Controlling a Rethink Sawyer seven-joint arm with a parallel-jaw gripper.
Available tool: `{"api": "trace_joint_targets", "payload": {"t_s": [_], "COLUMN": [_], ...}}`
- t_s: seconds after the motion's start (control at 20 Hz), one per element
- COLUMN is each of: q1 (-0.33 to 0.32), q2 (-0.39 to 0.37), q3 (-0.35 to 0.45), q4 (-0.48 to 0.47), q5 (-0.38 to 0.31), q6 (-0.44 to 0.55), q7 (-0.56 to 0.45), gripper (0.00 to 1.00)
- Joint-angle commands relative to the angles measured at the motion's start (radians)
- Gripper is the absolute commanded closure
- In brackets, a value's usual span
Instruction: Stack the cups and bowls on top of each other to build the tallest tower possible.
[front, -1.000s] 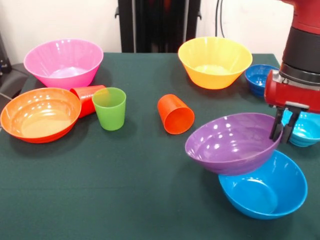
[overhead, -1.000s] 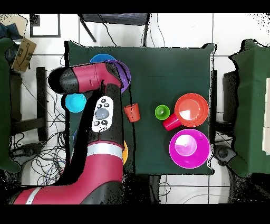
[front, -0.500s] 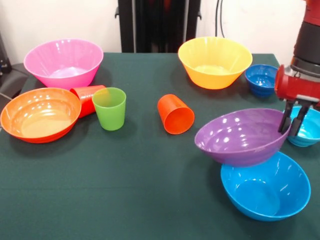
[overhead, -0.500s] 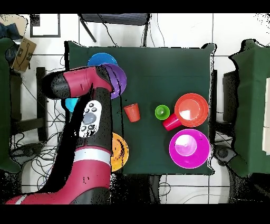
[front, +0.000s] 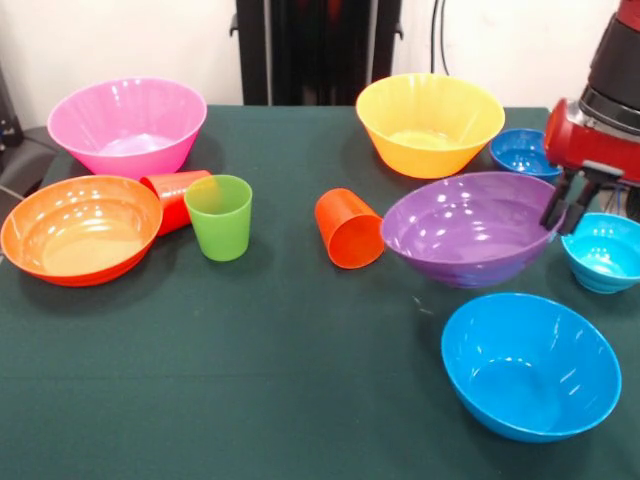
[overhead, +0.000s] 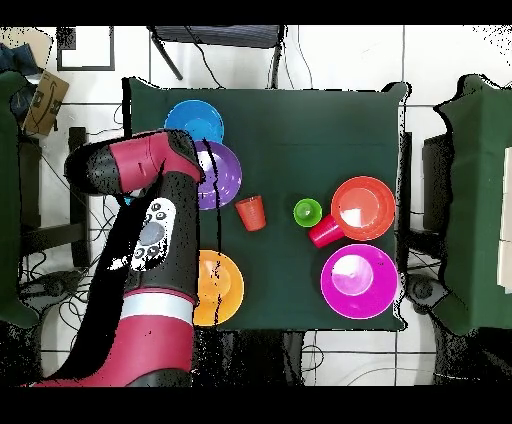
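1. the purple bowl (front: 468, 228) has moved since a moment ago: it hung tilted over the blue bowl (front: 530, 365), and now it sits higher in the frame, right of centre, clear of the blue bowl and nearly level.
2. the gripper (front: 563, 206) is closed on the purple bowl's right rim, 1 finger to each side of the wall; whether the bowl touches the cloth i cannot tell.
3. judged from this, no tower exists yet: the purple bowl has come away from the blue one rather than nesting in it.
4. the purple bowl's mouth faces up; round, it has no long axis beyond its vertical one.
5. the orange cup (front: 350, 228) lies on its side just left of it, mouth toward the lower right.
6. the green cup (front: 220, 216) stands upright at left.
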Motion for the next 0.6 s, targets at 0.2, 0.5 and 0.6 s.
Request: {"api": "trace_joint_targets", "payload": {"t_s": [0.2, 0.5, 0.6], "q1": [-0.086, -0.112, -0.123], "q2": [-0.059, -0.084, -0.086], "q3": [0.061, 0.078, 0.079], "q4": [0.168, 0.191, 0.2], "q5": [-0.076, -0.074, -0.089], "q6": [-0.063, -0.101, -0.13], "q7": [-0.072, -0.071, -0.081], "gripper": [1.0, 1.0, 1.0]}}
